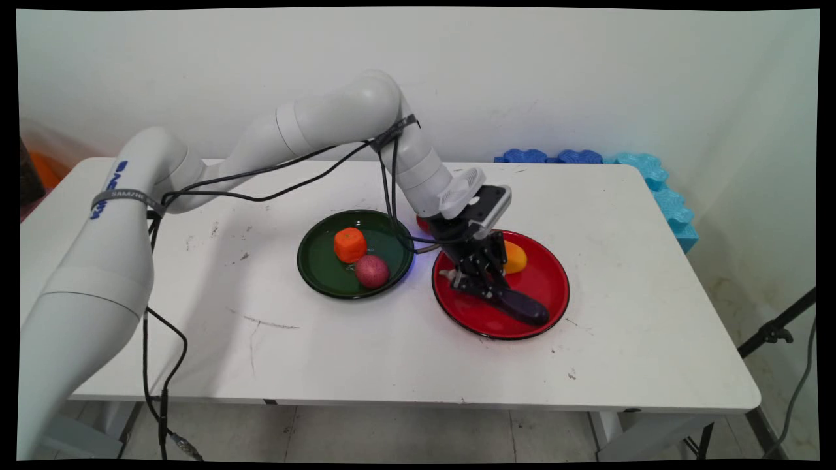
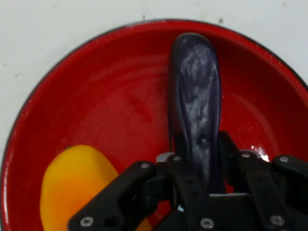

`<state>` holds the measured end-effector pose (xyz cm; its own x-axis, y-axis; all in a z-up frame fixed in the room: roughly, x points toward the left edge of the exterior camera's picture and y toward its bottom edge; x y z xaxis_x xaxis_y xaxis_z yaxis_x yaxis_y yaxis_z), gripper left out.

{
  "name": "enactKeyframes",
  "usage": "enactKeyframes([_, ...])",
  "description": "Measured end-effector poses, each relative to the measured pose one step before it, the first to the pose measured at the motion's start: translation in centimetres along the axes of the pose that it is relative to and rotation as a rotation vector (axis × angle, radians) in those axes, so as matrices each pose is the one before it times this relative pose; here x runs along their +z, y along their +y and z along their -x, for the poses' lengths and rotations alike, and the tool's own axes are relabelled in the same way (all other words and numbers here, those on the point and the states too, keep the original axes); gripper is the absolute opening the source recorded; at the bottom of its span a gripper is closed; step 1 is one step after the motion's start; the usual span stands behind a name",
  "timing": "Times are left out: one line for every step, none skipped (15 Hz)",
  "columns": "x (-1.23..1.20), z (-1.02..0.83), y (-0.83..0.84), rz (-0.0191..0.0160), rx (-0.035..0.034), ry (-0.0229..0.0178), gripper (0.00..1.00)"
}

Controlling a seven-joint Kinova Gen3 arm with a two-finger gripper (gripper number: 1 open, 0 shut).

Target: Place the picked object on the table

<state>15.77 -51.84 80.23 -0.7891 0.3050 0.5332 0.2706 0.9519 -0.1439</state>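
A dark purple eggplant (image 1: 520,304) is seen lying in the red plate (image 1: 552,271) on the near right of the white table (image 1: 405,352), its rounded tip pointed to the right and slightly toward the table's near edge. The middle of the eggplant (image 2: 195,110) is clamped between the fingers of the black gripper (image 1: 484,282), which is lowered into the plate; in the hand view the fingers (image 2: 185,180) are pressed against both sides of it. A yellow-orange fruit (image 1: 514,256) is observed in the same plate (image 2: 96,110), just beside the gripper on the far side, apart from the eggplant. The fruit (image 2: 72,187) is partly hidden by the linkage. To the left, just beside the red plate, a dark green plate (image 1: 317,267) is noted, holding an orange carrot piece (image 1: 350,245) and a reddish round fruit (image 1: 371,271), near each other. Blue foam pieces (image 1: 646,173) are seen at the table's far right edge.
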Motion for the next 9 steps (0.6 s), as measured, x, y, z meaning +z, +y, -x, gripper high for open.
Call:
enactKeyframes([-0.345, -0.318, 0.03, -0.00913, -0.01535, 0.0061, 0.0])
enactKeyframes([-0.364, -0.341, 0.021, -0.00997, -0.01474, 0.00595, 0.0])
enactKeyframes([-0.483, -0.463, 0.016, -0.01263, -0.01712, 0.00698, 0.0])
enactKeyframes([-0.6, -0.493, -0.01, -0.01496, -0.01792, 0.00675, 0.0])
enactKeyframes([-0.561, -0.452, 0.003, -0.01382, -0.01676, 0.00622, 0.0])
enactKeyframes([-0.716, -0.582, 0.002, -0.01727, -0.01993, 0.00748, 0.0])
enactKeyframes([-0.83, -0.537, 0.098, -0.01925, -0.0269, 0.00756, 0.0])
enactKeyframes([-0.751, -0.448, 0.131, -0.01618, -0.02543, 0.00648, 0.0])
enactKeyframes([-0.944, -0.51, 0.275, -0.01847, -0.02898, 0.00691, 0.0])
